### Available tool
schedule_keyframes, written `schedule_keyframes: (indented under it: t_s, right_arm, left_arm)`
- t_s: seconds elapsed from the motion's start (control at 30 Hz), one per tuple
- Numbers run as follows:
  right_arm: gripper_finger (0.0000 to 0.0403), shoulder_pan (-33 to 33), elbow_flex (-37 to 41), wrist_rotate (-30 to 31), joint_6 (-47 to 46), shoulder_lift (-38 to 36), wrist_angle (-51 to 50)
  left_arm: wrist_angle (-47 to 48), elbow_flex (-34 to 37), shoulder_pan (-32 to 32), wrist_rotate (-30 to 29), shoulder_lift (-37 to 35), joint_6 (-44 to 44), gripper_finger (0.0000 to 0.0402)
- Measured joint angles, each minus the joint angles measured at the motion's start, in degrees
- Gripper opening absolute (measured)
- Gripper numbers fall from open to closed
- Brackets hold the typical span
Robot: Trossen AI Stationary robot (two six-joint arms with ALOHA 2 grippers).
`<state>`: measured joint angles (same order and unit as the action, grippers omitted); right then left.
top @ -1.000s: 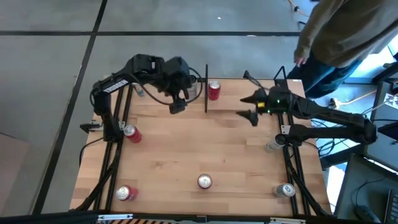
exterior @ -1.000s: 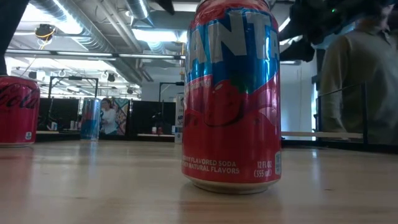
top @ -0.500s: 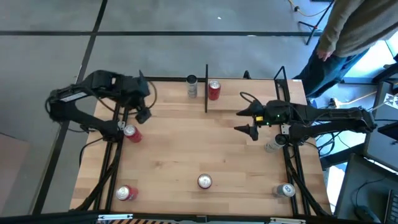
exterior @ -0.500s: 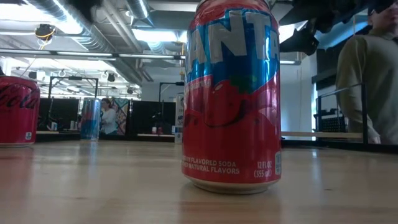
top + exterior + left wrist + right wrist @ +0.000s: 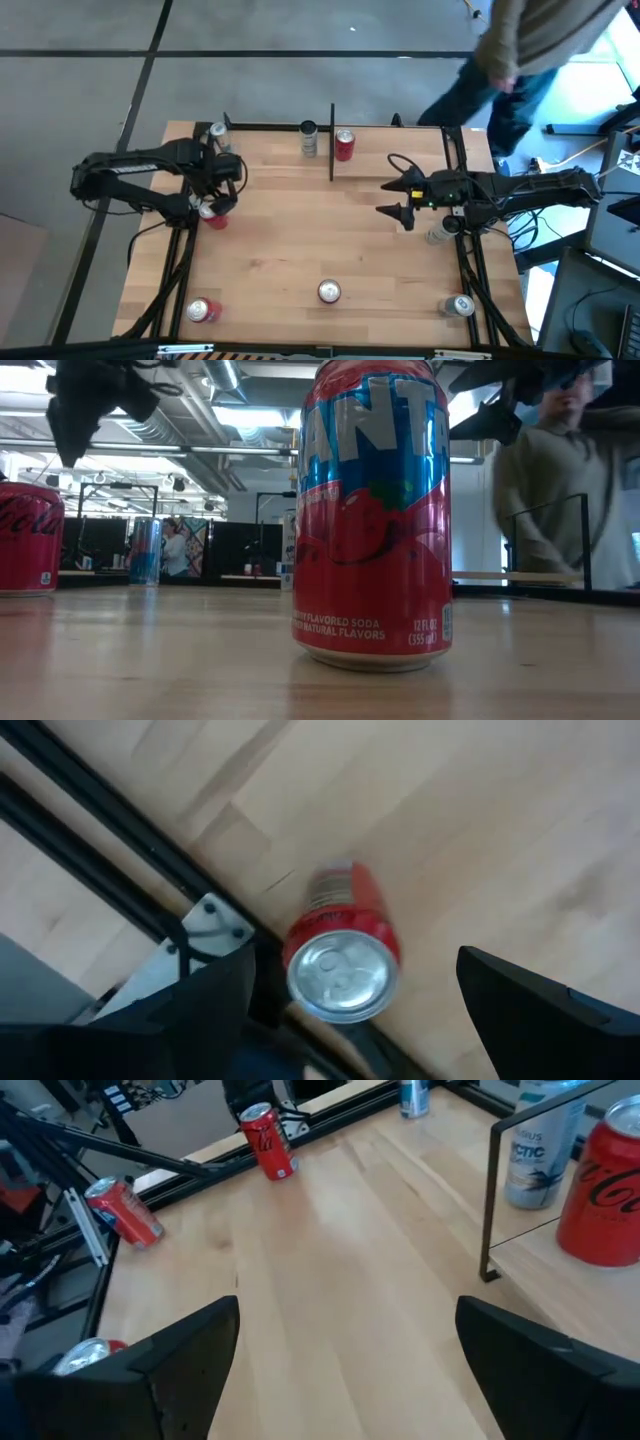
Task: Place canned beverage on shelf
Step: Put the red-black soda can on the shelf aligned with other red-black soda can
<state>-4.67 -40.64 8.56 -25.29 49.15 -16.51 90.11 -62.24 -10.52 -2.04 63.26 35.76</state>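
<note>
The left gripper is hanging directly above a red can at the table's left edge, its fingers spread wide to either side of the can's silver top (nothing between them is being touched). The can is standing upright just beside the black frame rail.

Farther from that gripper, across the wooden table, the right gripper is hovering over the right side with its fingers also wide apart, holding nothing. Ahead of it the shelf is showing its thin upright black panel, with a red cola can on the near side of the panel and a pale can behind it.

Beyond the table's far right corner a person is passing by.
</note>
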Motion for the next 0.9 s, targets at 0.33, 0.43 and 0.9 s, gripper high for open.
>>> schedule_keyframes:
  t_s: [0.33,0.43,0.9]
  right_arm:
    - [0.036,0.17,0.0,0.02,-1.47,0.0,0.02]
    - [0.036,0.17,0.0,0.02,-1.47,0.0,0.04]
    - [0.036,0.17,0.0,1.63,-1.46,0.0,0.15]
  left_arm:
    - [-0.12,3.82,1.27,1.73,0.0,-6.31,0.0334]
    - [-0.25,5.41,2.3,2.43,0.0,-6.71,0.0334]
    - [-5.75,14.87,5.33,2.99,0.02,-8.93,0.0334]
